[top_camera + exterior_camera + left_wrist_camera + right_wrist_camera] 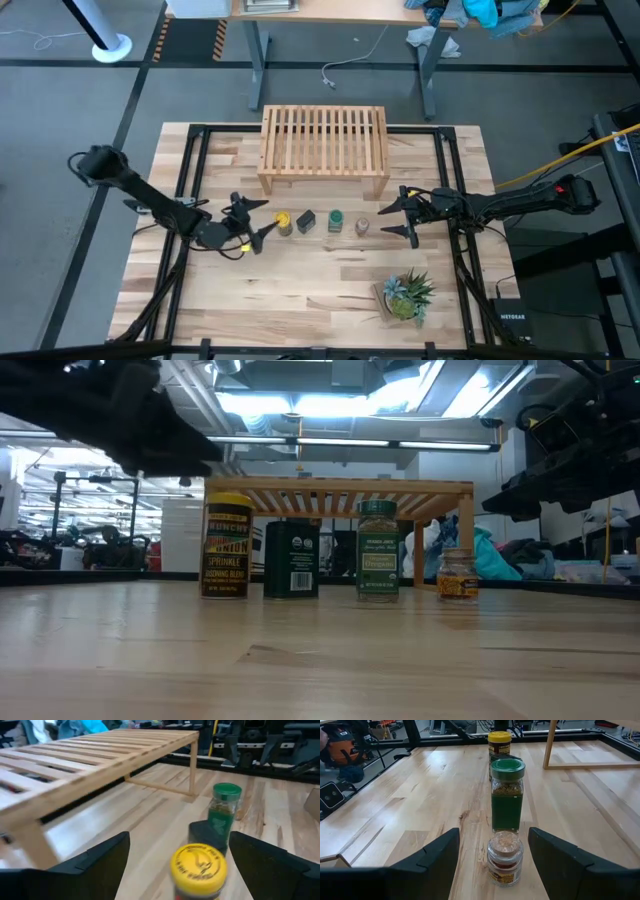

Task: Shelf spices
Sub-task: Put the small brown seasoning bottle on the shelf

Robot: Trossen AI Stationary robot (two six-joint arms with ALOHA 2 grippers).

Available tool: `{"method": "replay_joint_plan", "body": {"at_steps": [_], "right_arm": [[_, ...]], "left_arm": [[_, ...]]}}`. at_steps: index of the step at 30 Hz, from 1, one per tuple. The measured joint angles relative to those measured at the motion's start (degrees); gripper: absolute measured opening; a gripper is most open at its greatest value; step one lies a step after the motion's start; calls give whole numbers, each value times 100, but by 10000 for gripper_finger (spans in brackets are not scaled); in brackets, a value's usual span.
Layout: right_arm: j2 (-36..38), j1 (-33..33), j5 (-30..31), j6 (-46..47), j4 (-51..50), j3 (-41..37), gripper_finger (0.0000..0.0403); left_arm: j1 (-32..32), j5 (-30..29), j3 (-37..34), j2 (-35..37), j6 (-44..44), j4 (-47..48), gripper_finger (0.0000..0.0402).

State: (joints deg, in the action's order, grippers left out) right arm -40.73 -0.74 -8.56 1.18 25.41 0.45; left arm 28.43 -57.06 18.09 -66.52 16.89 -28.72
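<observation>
Several spices stand upright in a row on the table, in front of the wooden shelf [323, 148]: a yellow-lidded jar [284, 222], a black tin [306, 221], a green-lidded jar [335, 220] and a tiny clear jar [361, 227]. My left gripper [256, 220] hovers open just left of the yellow-lidded jar [198, 865], raised above the table, its fingers wide of the lid. My right gripper [396, 220] is open at the row's right end. The tiny jar [505, 857] stands just ahead of its fingertips, with a gap on each side.
A small potted plant [405, 295] stands near the table's front right. Black frame rails [190, 170] run along the table's left and right sides. The shelf's slatted top [95, 755] is bare, with open space under it between its legs [340, 488].
</observation>
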Motion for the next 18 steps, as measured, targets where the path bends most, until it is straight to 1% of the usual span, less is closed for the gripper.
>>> {"method": "replay_joint_plan", "body": {"at_steps": [5,10,11,15,18], "right_arm": [[0,0,0,1,4,1,243],[0,-1,0,0,2,2,243],[0,0,0,0,2,2,243],[0,0,0,-1,0,2,243],[0,0,0,1,-1,1,243]], "left_arm": [[216,-310,0,981,373,1557,334],[328,-264,0,1699,635,2704,334],[339,-201,-12,1775,605,2794,334],[339,65,-321,1968,288,2681,334],[288,186,-707,1978,50,1939,334]]}}
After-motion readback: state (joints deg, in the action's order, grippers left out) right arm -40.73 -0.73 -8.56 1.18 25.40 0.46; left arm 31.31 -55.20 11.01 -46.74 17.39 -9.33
